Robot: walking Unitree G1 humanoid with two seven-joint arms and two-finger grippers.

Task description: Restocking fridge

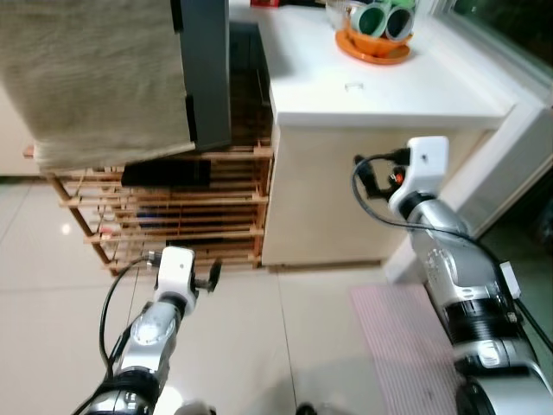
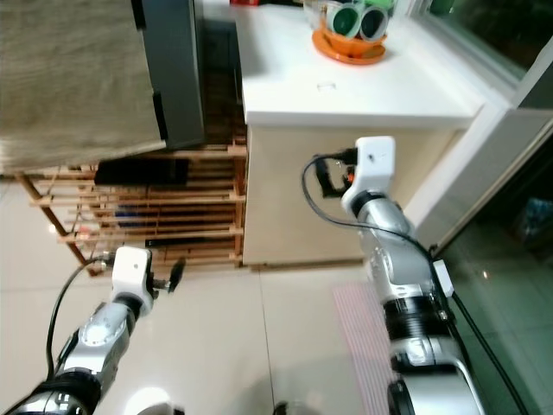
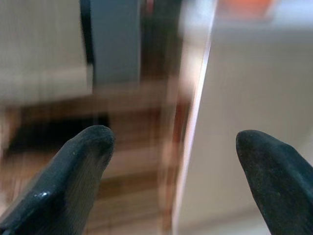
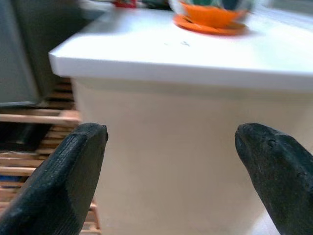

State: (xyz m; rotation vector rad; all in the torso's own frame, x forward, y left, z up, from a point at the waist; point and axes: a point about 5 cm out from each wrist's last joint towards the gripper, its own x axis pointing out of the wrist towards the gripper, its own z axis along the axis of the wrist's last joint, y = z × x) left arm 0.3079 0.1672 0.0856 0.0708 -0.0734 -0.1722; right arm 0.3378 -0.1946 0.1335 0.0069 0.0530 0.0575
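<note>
your right gripper (image 4: 171, 161) is wide open, empty, facing the side of the white counter (image 1: 380, 91) — the orange bowl of cups (image 1: 373, 35) sits up and beyond it. left gripper (image 3: 176, 166), also spread and empty, is lower, toward the wooden rack (image 1: 173, 207). right arm's nearer.

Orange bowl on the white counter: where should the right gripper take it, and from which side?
Judging from here, grip the orange bowl by its near rim, coming from above with the right gripper. Cups fill its middle, and the white counter blocks a low approach.
</note>
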